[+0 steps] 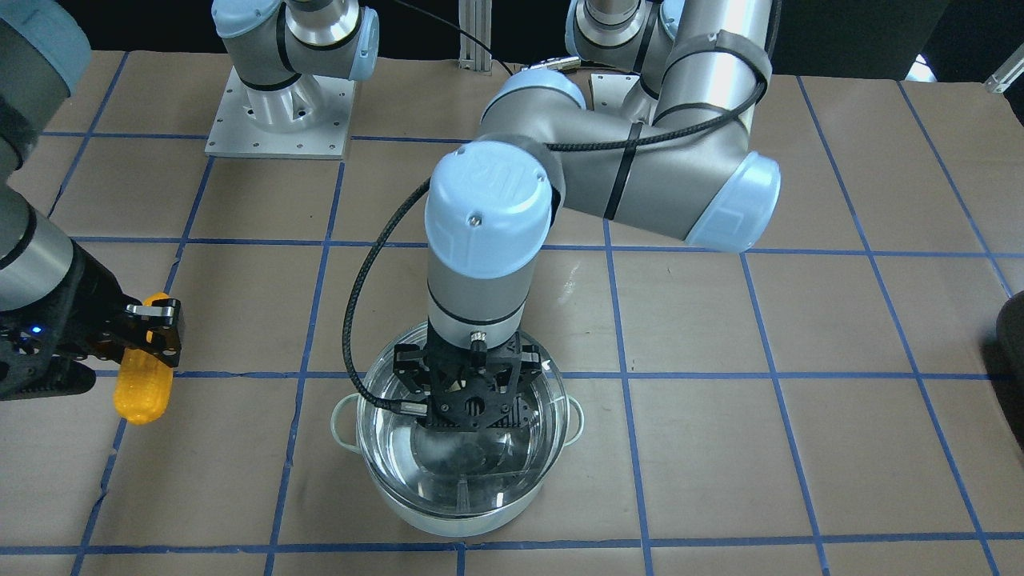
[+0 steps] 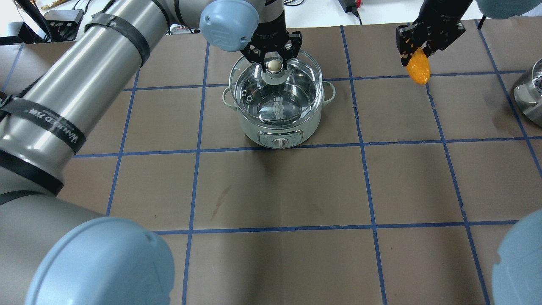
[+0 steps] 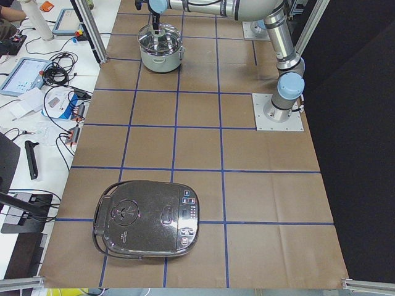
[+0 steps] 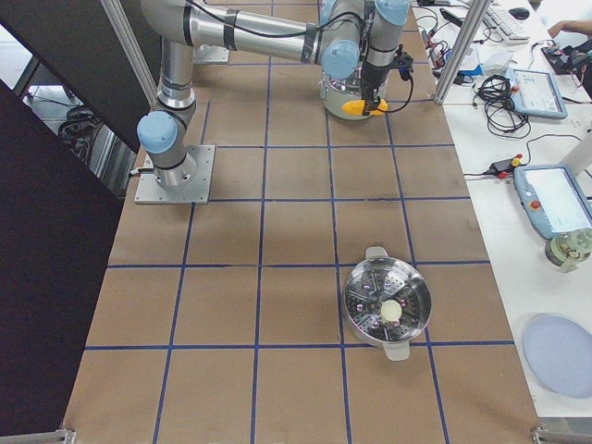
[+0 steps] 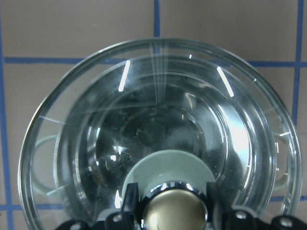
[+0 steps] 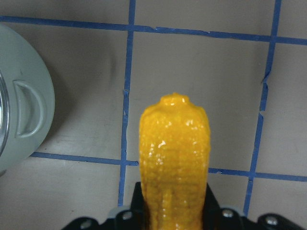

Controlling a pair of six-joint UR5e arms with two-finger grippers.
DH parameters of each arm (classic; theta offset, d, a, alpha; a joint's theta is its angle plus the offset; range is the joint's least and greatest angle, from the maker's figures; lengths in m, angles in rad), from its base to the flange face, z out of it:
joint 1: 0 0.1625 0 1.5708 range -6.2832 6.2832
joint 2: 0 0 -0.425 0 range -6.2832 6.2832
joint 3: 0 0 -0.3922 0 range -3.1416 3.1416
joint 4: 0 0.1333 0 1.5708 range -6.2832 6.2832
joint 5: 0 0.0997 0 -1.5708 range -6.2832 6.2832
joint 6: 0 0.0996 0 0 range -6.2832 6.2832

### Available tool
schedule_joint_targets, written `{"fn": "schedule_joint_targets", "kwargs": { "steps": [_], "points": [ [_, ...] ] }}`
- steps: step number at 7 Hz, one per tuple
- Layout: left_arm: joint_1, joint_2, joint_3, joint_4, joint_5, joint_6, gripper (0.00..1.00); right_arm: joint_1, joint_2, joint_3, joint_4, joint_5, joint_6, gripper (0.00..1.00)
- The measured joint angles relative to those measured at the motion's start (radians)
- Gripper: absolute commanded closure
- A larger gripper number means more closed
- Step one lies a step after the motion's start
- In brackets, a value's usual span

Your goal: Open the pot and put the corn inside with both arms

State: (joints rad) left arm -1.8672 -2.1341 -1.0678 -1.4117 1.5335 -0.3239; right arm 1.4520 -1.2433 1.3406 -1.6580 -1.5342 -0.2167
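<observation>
Steel pot (image 2: 271, 129), seemingly lidded; orange corn (image 2: 418, 70) aloft nearby.

Rice cooker (image 3: 146, 218) sits lower left in the left-side view, steamer basket (image 4: 363, 294) lower right in the right-side view.

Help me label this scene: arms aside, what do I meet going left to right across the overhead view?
pot under its glass lid → corn → steel vessel cut off by the right edge.
</observation>
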Motion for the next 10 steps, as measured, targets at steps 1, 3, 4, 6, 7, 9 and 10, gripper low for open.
{"fn": "schedule_joint_targets", "kwargs": {
  "steps": [1, 3, 4, 6, 7, 9, 10],
  "points": [
    [0.085, 0.061, -0.002, -0.049, 0.005, 0.083, 0.75, 0.039, 0.012, 0.000, -0.022, 0.001, 0.033, 0.86],
    [0.292, 0.132, -0.039, -0.117, 0.005, 0.270, 0.79, 0.184, 0.086, 0.000, -0.167, -0.004, 0.188, 0.86],
    [0.360, 0.134, -0.076, -0.111, 0.004, 0.333, 0.79, 0.279, 0.147, 0.000, -0.270, -0.015, 0.297, 0.86],
    [0.415, 0.092, -0.178, -0.018, 0.012, 0.407, 0.79, 0.409, 0.252, -0.001, -0.422, -0.032, 0.451, 0.85],
    [0.438, 0.069, -0.230, 0.035, 0.013, 0.422, 0.79, 0.436, 0.286, -0.001, -0.462, -0.042, 0.481, 0.40],
    [0.479, 0.032, -0.331, 0.177, 0.011, 0.443, 0.78, 0.449, 0.311, 0.000, -0.484, -0.048, 0.488, 0.00],
    [0.485, 0.011, -0.367, 0.242, 0.009, 0.445, 0.38, 0.449, 0.305, 0.000, -0.481, -0.051, 0.484, 0.00]
  ]
}}
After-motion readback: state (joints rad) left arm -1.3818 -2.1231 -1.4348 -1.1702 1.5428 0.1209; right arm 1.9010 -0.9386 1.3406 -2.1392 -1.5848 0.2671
